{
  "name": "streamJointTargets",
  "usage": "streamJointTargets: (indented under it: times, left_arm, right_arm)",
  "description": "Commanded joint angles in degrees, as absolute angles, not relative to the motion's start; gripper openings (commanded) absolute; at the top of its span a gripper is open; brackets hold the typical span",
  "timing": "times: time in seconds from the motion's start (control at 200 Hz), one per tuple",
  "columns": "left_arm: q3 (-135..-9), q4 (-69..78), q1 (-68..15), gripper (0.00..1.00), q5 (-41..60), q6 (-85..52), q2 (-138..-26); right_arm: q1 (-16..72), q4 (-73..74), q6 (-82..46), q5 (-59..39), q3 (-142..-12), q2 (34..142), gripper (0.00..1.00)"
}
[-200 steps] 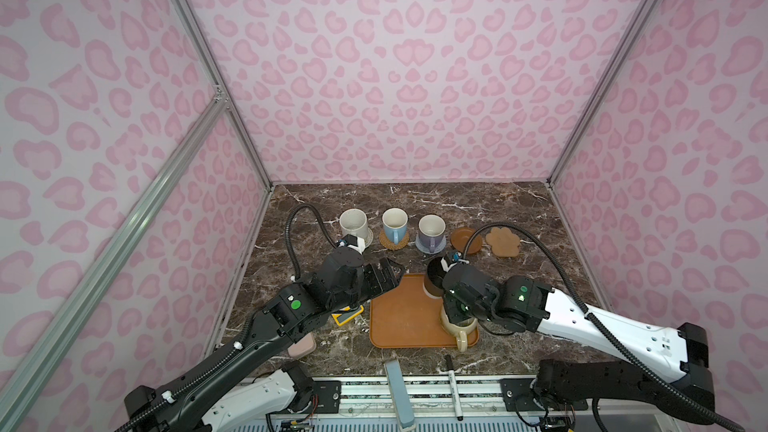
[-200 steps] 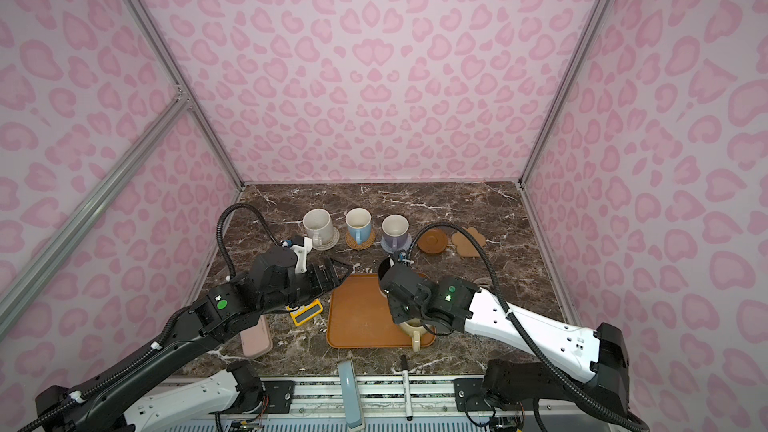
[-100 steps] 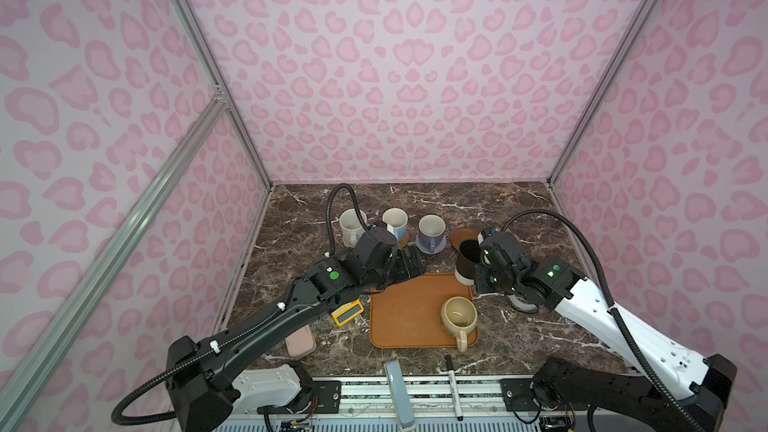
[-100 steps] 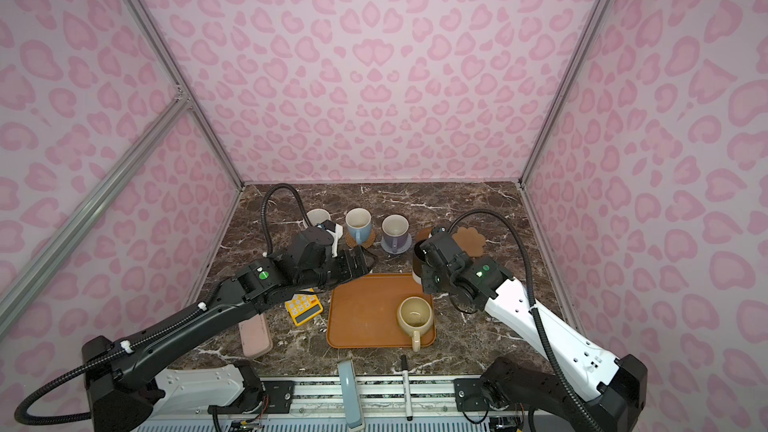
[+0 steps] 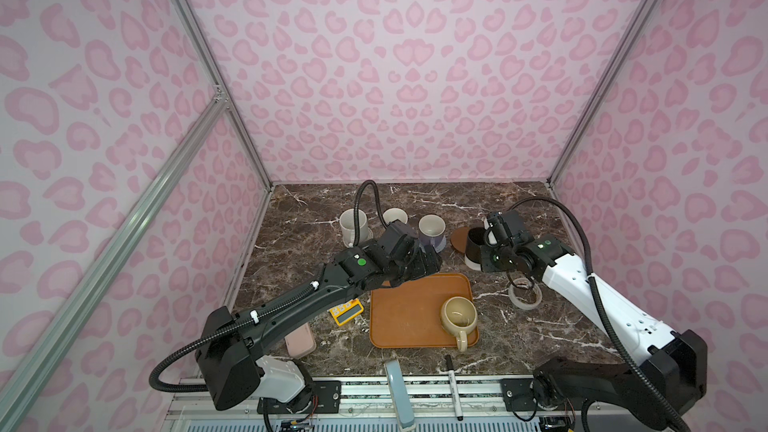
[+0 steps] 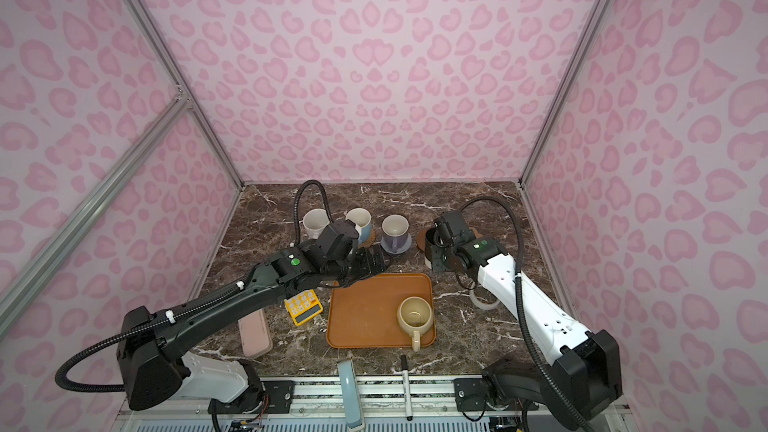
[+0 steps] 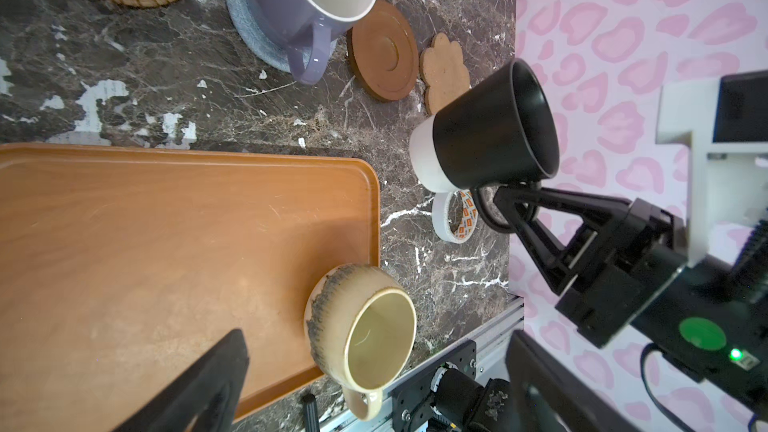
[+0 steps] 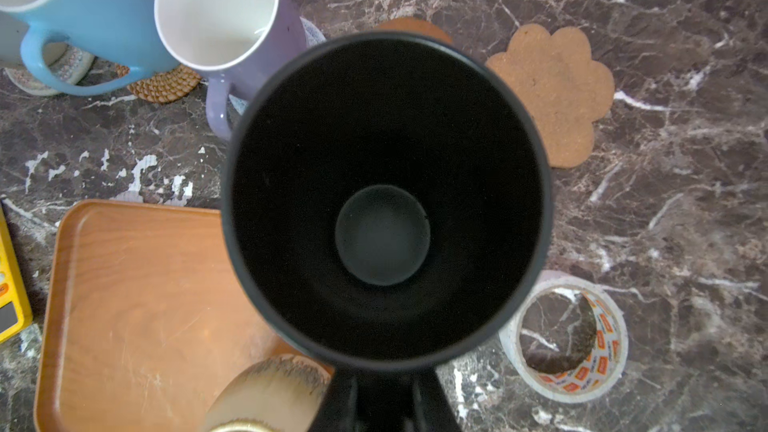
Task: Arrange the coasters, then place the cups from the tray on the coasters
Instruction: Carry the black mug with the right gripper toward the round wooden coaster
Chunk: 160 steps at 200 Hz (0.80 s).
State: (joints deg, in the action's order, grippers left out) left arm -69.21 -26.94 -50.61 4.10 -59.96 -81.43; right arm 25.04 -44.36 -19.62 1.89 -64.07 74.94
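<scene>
The right pincer was shut tight on the handle of the black cup. The cup had its mouth up and looked lifted off the tabletop. The brown disc coaster lay just to the far left of the cup, so I think the next move is a small slide that way, then down. The paw coaster lay just right of the disc. The right arm was nearer to both.

The left pincer was wide open and held nothing, at the far left edge of the tray.

There were five cups:
- The white cup, blue cup and lavender cup each sat on a coaster in the far row.
- The black cup was held.
- The cream cup sat on the near right of the tray.

There were five coasters, three under cups and two bare, and one tray
</scene>
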Motion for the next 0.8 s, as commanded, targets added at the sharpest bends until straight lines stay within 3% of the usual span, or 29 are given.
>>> streamJointTargets:
  times: [0.0,0.405,0.795]
  left_arm:
    - [-70.10,-24.04,-50.53,0.98,4.61,-59.96,-82.65]
    - [-72.74,-22.54,-50.47,0.98,6.21,-59.00,-86.90]
    - [-71.63,-22.06,-50.45,0.98,6.41,-59.01,-87.09]
  right_arm:
    - [23.98,-37.24,-17.56,2.66,-65.63,77.79,0.00]
    - [21.62,-33.40,-15.95,4.68,-76.20,94.30,0.00]
    - [20.84,-29.58,-15.73,8.18,-76.29,99.88,0.00]
